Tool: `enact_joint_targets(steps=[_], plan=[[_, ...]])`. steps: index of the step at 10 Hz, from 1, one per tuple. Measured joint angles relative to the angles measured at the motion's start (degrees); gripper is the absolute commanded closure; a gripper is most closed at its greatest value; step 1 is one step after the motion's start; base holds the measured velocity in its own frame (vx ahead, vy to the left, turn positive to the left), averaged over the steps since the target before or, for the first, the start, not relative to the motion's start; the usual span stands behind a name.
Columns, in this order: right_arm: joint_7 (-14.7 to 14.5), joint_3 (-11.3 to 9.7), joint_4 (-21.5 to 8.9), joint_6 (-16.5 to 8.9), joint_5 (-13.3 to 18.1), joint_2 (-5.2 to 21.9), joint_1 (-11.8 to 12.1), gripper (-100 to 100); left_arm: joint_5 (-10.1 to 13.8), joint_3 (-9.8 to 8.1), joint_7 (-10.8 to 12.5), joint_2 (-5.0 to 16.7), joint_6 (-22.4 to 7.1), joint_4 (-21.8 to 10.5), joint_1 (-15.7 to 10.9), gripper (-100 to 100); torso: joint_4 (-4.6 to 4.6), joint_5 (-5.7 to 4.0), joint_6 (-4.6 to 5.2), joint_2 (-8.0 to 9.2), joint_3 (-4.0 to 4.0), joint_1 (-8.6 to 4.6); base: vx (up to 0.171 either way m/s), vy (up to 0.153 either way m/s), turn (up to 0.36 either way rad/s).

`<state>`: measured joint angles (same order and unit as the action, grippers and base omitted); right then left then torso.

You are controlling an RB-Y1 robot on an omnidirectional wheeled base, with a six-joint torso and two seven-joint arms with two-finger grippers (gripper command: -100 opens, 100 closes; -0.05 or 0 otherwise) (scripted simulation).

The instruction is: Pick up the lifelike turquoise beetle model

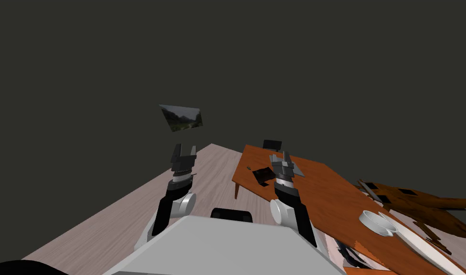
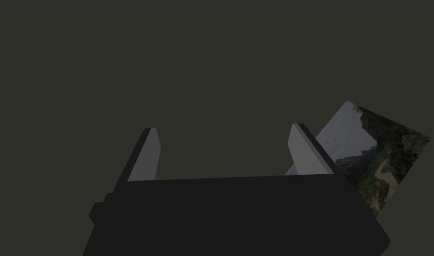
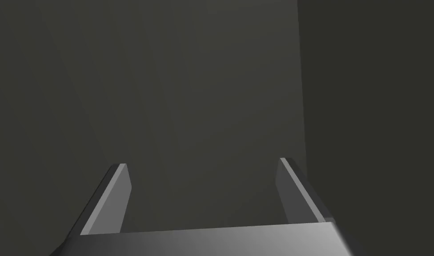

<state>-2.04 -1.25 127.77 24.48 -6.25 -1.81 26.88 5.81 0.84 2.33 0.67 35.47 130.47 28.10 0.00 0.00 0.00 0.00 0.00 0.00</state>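
An orange-brown table [image 1: 323, 200] slants away to my right in the head view. Near its far end lie a black angular object [image 1: 261, 175], a tiny dark speck [image 1: 248, 167] by the table's left edge, and a flat grey sheet [image 1: 296, 168]. Nothing turquoise is plain to see, and the speck is too small to identify. My right gripper [image 1: 280, 155] is raised over that end of the table, open and empty, fingers wide in its wrist view [image 3: 202, 162]. My left gripper [image 1: 185, 148] is raised over the floor left of the table, open and empty [image 2: 224, 129].
A white bowl [image 1: 377, 223] sits on the near right part of the table. A dark chair back shows behind the table's far edge. Dark brown wooden furniture [image 1: 418, 203] lies further right. Pale wood floor [image 1: 132, 210] stretches left, up to a dark wall.
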Motion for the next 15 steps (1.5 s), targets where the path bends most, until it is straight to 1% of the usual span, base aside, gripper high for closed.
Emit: enact_joint_targets(steps=[1, 3, 4, 6, 7, 8, 9, 10, 11, 12, 13, 14, 15], plan=[[0.5, 0.3, -0.4, -0.2, -0.3, 1.3, -0.3, -100, 0.0, 0.00, 0.0, 0.0, 0.0, 0.0, 0.0, 0, 0.00, 0.01, -0.01, 0.02, 0.01, 0.07, -0.015, 0.064, 0.029], [2.2, 0.9, -2.2, -0.7, -1.2, 4.5, -0.9, -100, 0.0, 0.01, 0.0, 0.0, 0.0, 0.0, 0.0, 0, 0.01, 0.07, -0.01, 0.06, 0.03, 0.32, -0.030, 0.101, 0.041], [3.2, 1.3, -3.2, -1.3, -1.7, 5.9, -1.5, -100, 0.0, 0.01, 0.0, 0.0, 0.0, 0.0, 0.0, 0, 0.02, 0.08, -0.01, 0.12, 0.06, 0.37, -0.029, 0.106, 0.038], [6.2, 2.6, -5.3, -3.5, -3.4, 9.0, -2.8, -100, 0.0, 0.01, 0.0, 0.0, 0.0, 0.0, 0.0, 0, 0.02, 0.10, -0.02, 0.10, 0.06, 0.46, -0.026, 0.119, 0.051], [7.2, 3.0, -6.7, -3.7, -3.9, 9.8, -3.4, -100, 0.0, 0.01, 0.0, 0.0, 0.0, 0.0, 0.0, 0, 0.02, 0.10, 0.00, 0.09, 0.05, 0.41, -0.023, 0.099, 0.048], [8.4, 3.7, -8.5, -4.2, -4.7, 10.8, -4.6, -100, 0.0, 0.01, 0.0, 0.0, 0.0, 0.0, 0.0, 0, 0.02, 0.08, -0.01, 0.08, 0.04, 0.37, -0.026, 0.122, 0.083], [10.1, 4.6, -10.6, -4.8, -5.8, 12.3, -5.2, -100, 0.0, 0.01, 0.0, 0.0, 0.0, 0.0, 0.0, 0, 0.02, 0.09, -0.01, 0.09, 0.05, 0.42, -0.027, 0.161, 0.087], [11.8, 5.4, -12.9, -5.7, -6.9, 13.5, -6.4, -100, 0.0, 0.01, 0.0, 0.0, 0.0, 0.0, 0.0, 0, 0.02, 0.12, -0.02, 0.08, 0.05, 0.56, -0.017, 0.113, 0.012], [13.0, 5.8, -13.6, -6.4, -7.5, 14.0, -6.6, -100, 0.0, 0.01, 0.0, 0.0, 0.0, 0.0, 0.0, 0, 0.02, 0.11, 0.01, 0.08, 0.05, 0.44, -0.010, 0.110, 0.044], [14.7, 6.6, -13.9, -7.6, -8.5, 15.0, -6.7, -100, 0.0, 0.01, 0.0, 0.0, 0.0, 0.0, 0.0, 0, 0.02, 0.10, 0.00, 0.06, 0.04, 0.41, 0.001, 0.084, 0.029], [15.9, 7.1, -15.0, -8.0, -9.1, 15.7, -7.0, -100, 0.0, 0.01, 0.0, 0.0, 0.0, 0.0, 0.0, 0, 0.01, 0.08, 0.00, 0.02, 0.01, 0.31, -0.008, 0.087, 0.078], [17.4, 7.8, -16.6, -8.6, -10.0, 16.4, -8.0, -100, 0.0, 0.01, 0.0, 0.0, 0.0, 0.0, 0.0, 0, 0.01, 0.07, -0.01, 0.03, 0.01, 0.31, -0.005, 0.074, 0.024], [18.4, 8.2, -17.6, -9.2, -10.5, 16.8, -8.5, -100, 0.0, 0.00, 0.0, 0.0, 0.0, 0.0, 0.0, 0, 0.01, 0.07, 0.01, 0.03, 0.02, 0.27, -0.009, 0.087, 0.048]])
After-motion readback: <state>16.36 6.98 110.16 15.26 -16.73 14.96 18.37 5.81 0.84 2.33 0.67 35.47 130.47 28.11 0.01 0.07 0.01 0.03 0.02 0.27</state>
